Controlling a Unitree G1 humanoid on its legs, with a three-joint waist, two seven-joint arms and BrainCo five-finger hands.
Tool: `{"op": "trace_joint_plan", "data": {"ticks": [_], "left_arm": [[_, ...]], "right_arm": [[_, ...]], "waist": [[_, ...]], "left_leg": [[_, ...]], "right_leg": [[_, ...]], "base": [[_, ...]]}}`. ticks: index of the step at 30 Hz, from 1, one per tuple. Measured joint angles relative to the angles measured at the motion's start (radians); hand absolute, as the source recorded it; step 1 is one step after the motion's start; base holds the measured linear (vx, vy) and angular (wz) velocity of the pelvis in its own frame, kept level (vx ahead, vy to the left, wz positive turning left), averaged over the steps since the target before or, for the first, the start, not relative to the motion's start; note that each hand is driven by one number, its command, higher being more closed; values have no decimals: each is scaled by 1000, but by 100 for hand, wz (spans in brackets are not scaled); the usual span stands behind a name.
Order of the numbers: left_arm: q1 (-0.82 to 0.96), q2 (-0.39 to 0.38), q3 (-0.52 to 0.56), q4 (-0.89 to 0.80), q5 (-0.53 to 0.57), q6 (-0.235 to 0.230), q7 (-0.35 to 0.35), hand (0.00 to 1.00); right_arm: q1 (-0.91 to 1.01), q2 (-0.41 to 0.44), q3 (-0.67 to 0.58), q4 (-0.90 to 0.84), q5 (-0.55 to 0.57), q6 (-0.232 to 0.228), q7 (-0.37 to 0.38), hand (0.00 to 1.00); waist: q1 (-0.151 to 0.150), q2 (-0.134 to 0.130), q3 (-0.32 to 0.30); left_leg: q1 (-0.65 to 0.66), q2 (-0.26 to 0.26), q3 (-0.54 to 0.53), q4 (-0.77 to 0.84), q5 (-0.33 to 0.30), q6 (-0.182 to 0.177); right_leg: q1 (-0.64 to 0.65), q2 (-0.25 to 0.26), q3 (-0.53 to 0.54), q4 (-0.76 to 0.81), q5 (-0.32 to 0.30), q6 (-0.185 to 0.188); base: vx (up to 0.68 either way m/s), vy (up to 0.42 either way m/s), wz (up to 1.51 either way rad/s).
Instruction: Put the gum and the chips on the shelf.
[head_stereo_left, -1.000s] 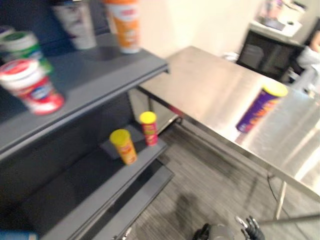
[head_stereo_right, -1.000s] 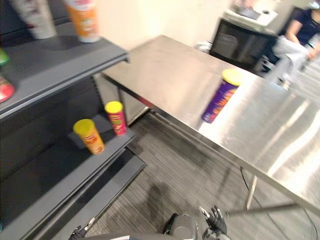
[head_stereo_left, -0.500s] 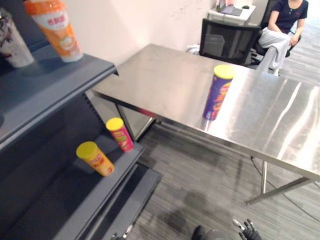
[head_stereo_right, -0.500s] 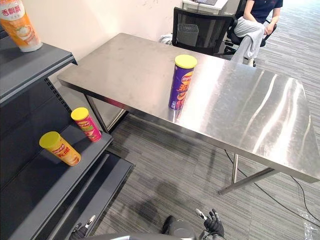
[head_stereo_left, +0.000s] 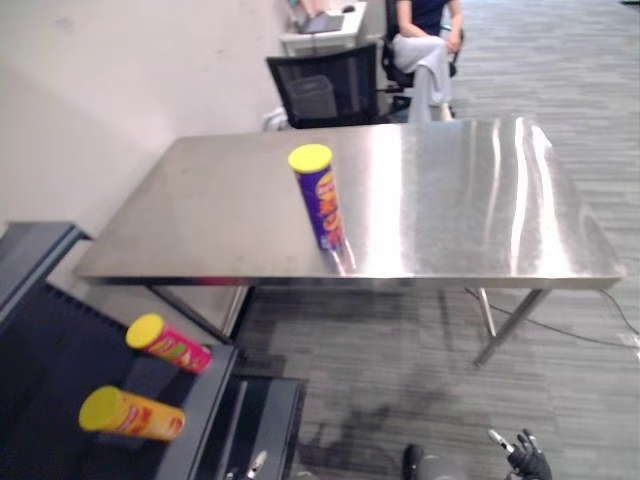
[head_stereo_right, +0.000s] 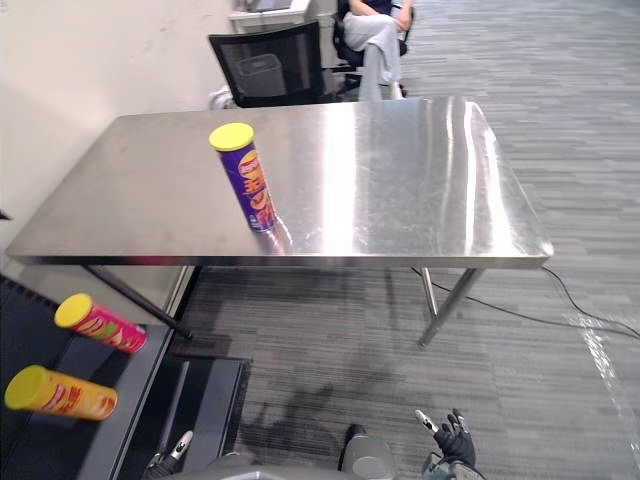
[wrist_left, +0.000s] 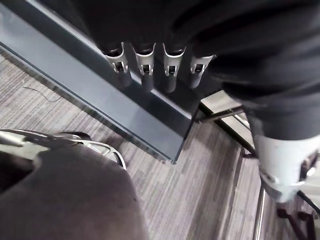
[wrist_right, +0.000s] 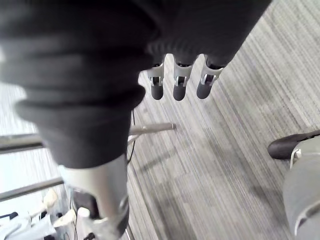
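left hand (wrist_left: 144, 62), right hand (head_stereo_right: 455, 440): fingers slack, empty | chips (head_stereo_right: 246, 180) far ahead, above both | risk: overlong reach may topple chips off table (head_stereo_right: 400, 170)

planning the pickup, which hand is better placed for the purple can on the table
Probably left: the purple can stands nearer the left hand; the right hand hangs farther off. Both open.

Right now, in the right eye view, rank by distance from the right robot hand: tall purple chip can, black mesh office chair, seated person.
1. Tall purple chip can, on the steel table, nearest the right robot hand.
2. Black mesh office chair, behind the table.
3. Seated person, farthest back.
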Motion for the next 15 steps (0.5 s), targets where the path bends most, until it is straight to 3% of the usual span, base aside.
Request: {"op": "trace_joint_plan", "data": {"ticks": [2,4,5,7,8,9,12,13,14,15], "left_arm": [[-1,-6,-6,10,0,-6,0,0],[-1,-22,-6,21,-1,-13,2,0],[2,-19,-9,25,-1,-16,2,0],[-4,-6,-27,40,1,-23,2,0],[-5,-3,-35,40,1,-23,3,0],[-6,-2,-36,40,1,-23,3,0],[-12,6,-54,43,4,-20,1,0],[-13,16,-56,47,7,-20,0,0],[-12,24,-59,48,12,-21,0,0],[-9,16,-75,49,19,-21,1,0]], "right_arm": [[11,-6,0,0,0,-12,7,0],[10,-4,-2,3,0,-20,11,0],[12,1,-1,-1,0,-27,15,0],[18,9,-2,-1,0,-37,14,0],[29,14,-6,-1,0,-42,14,0],[33,17,-10,0,0,-42,13,0],[38,24,-23,2,1,-43,4,0],[42,28,-32,9,8,-44,-2,0],[46,32,-36,12,14,-47,-5,0],[57,30,-61,23,24,-51,-11,0]], "waist": [[-1,17,1],[5,34,-3],[2,18,0],[-1,21,-8],[-1,10,-4],[-1,22,-11],[-3,19,-14],[-4,-2,-3],[-3,-5,-3],[-4,20,-20]], "left_leg": [[6,0,-31,-102,0,-6],[19,-2,-51,-89,15,-30],[24,-14,-54,-71,11,-26],[46,-41,-56,-64,1,-19],[62,-57,-56,-63,-1,-12],[69,-64,-53,-57,5,-5],[81,-93,-67,-5,9,6],[61,-98,-86,74,0,3],[49,-98,-98,99,-10,-3],[84,-108,-117,-13,17,9]], "right_leg": [[-6,3,5,24,12,28],[-20,0,7,75,9,59],[-15,-10,20,83,3,71],[-20,-29,46,113,-11,94],[-23,-42,56,135,-20,112],[-24,-48,55,142,-23,117],[7,-75,39,131,-17,132],[52,-103,35,100,-4,137],[70,-112,29,89,-2,141],[84,-105,5,77,4,148]], "base": [[84,182,-58],[119,217,-71],[128,194,-68],[203,228,-40],[248,244,-34],[223,164,-34],[227,122,-24],[231,150,-2],[159,158,8],[86,151,-5]]}}
